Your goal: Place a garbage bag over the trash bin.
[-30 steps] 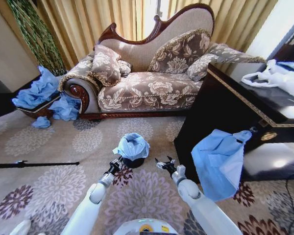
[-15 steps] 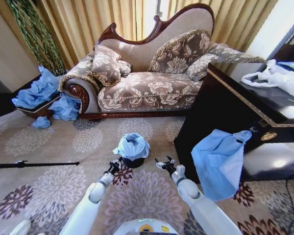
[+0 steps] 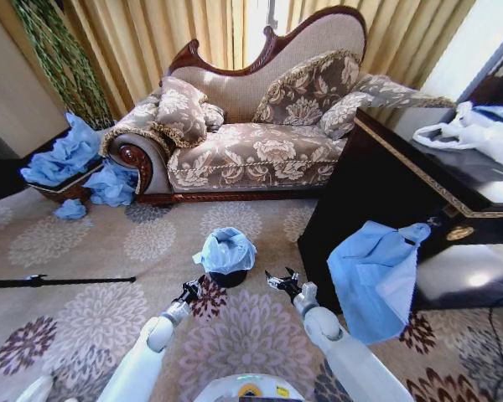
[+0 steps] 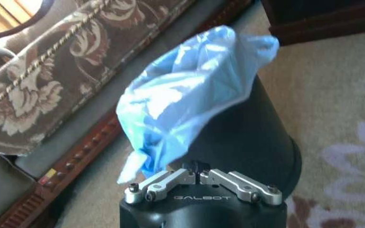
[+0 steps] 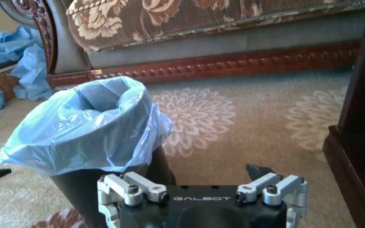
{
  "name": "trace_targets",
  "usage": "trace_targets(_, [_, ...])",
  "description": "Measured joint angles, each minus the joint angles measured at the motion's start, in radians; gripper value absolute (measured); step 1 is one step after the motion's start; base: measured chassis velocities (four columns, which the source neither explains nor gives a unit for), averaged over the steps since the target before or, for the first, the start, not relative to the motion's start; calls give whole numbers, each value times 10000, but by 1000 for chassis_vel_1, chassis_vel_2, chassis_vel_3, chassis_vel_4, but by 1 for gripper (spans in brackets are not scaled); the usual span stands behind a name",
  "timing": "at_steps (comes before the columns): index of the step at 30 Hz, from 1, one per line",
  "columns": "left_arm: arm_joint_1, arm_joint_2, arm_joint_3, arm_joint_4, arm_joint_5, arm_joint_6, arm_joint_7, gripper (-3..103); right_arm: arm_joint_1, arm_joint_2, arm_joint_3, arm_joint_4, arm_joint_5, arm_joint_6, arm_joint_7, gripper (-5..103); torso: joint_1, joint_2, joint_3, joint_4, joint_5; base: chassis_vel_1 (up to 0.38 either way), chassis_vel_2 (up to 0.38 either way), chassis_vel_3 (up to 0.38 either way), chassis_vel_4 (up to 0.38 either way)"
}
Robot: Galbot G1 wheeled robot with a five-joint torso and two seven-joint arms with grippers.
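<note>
The trash bin (image 3: 229, 277) stands on the carpet in front of me, black and round, with the light blue garbage bag (image 3: 225, 249) bunched over its mouth. In the right wrist view the garbage bag (image 5: 87, 128) is folded over the rim and open at the top, above the trash bin (image 5: 81, 187). My left gripper (image 3: 189, 291) is a short way off the bin's left side. In its own view the left gripper (image 4: 198, 175) is shut with nothing in it, just under the bag's hanging edge (image 4: 138, 161). My right gripper (image 3: 278, 279) hovers open to the bin's right.
A floral sofa (image 3: 251, 142) runs along the back. A dark cabinet (image 3: 386, 184) stands close on the right with a larger blue bag (image 3: 373, 268) hanging from it and white bags (image 3: 478, 134) on top. Blue bags fill a basket (image 3: 63, 159) at left; a black pole (image 3: 50, 280) lies on the carpet.
My left gripper has drawn back from the bin's side towards me. The bag, the bin and the right gripper have stayed put.
</note>
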Motion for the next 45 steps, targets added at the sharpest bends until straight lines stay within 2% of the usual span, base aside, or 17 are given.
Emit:
trace_targets(5, [326, 100, 8, -603, -1, 27, -214, 0, -3, 61, -4, 7, -22, -1, 1, 100, 0, 0, 0, 3, 2, 0, 0, 0, 0])
trace_targets(8, [363, 97, 6, -660, 35, 14, -349, 11, -21, 78, -2, -8, -50, -1, -1, 100, 0, 0, 0, 2, -1, 0, 0, 0, 0])
trace_targets(9, [358, 91, 2, -655, 53, -28, -450, 11, -32, 80, 0, -8, -54, -8, -2, 100, 0, 0, 0, 2, 0, 0, 0, 0, 0])
trace_targets(10, [346, 82, 2, -648, 68, -54, -548, 22, -45, 79, 4, -8, -70, -14, -6, 100, 0, 0, 0, 1, 0, 0, 0, 0, 0])
trace_targets(12, [341, 72, 2, -654, 87, -56, -586, 22, -56, 72, 13, -8, -86, -17, -15, 100, 0, 0, 0, 2, 0, 0, 0, 0, 0])
trace_targets(16, [428, 76, -7, -818, 221, -38, -607, 38, -71, 37, 44, -4, -99, -26, -29, 100, 0, 0, 0, 0, 0, 0, 0, 0, 0])
trace_targets(18, [509, 88, -16, -826, 254, -35, -621, 49, -68, 32, 68, -7, -99, -29, -34, 100, 0, 0, 0, 4, -1, 0, 0, 0, 0])
trace_targets(19, [509, 88, -16, -826, 254, -35, -621, 49, -68, 32, 68, -7, -99, -29, -34, 100, 0, 0, 0, 4, -1, 0, 0, 0, 0])
trace_targets(21, [420, 64, 3, -715, 268, -62, -629, 60, -60, 56, 72, -41, -116, -28, -38, 100, 0, 0, 0, 3, 0, 0, 0, 0, 0])
trace_targets(23, [348, 47, 35, -662, 272, -64, -629, 60, -62, 73, 72, -55, -129, -29, -40, 100, 0, 0, 0, 2, 0, 0, 0, 0, 0])
trace_targets(26, [124, -19, 161, -489, 272, -85, -629, 76, -83, 85, 72, -78, -157, -27, -45, 100, 0, 0, 0, 0, 0, 0, 0, 0, 0])
trace_targets(27, [124, -19, 161, -489, 272, -85, -629, 76, -83, 85, 72, -78, -157, -27, -45, 100, 0, 0, 0, 0, 0, 0, 0, 0, 0])
trace_targets(29, [-13, -109, 242, -351, 265, -105, -639, 87, -85, 77, 73, -107, -174, -19, -50, 100, 0, 0, 0, 0, 0, 0, 0, 0, 0])
trace_targets(30, [-13, -109, 242, -351, 265, -105, -639, 87, -85, 77, 73, -107, -174, -19, -50, 100, 0, 0, 0, 0, 0, 0, 0, 0, 0])
trace_targets(33, [-135, -203, 322, -163, 267, -105, -645, 99, -78, 61, 87, -112, -176, -13, -51, 100, 0, 0, 0, 1, 0, 0, 0, 0, 0])
trace_targets(38, [-240, -236, 342, -2, 274, -105, -653, 101, -94, 64, 113, -137, -196, 1, -56, 100, 0, 0, 0, 1, 0, 0, 0, 0, 0])
trace_targets(45, [-394, -320, 383, 203, 277, -131, -686, 86, -122, 68, 118, -158, -226, 13, -69, 100, 0, 0, 0, 1, 0, 0, 0, 0, 0])
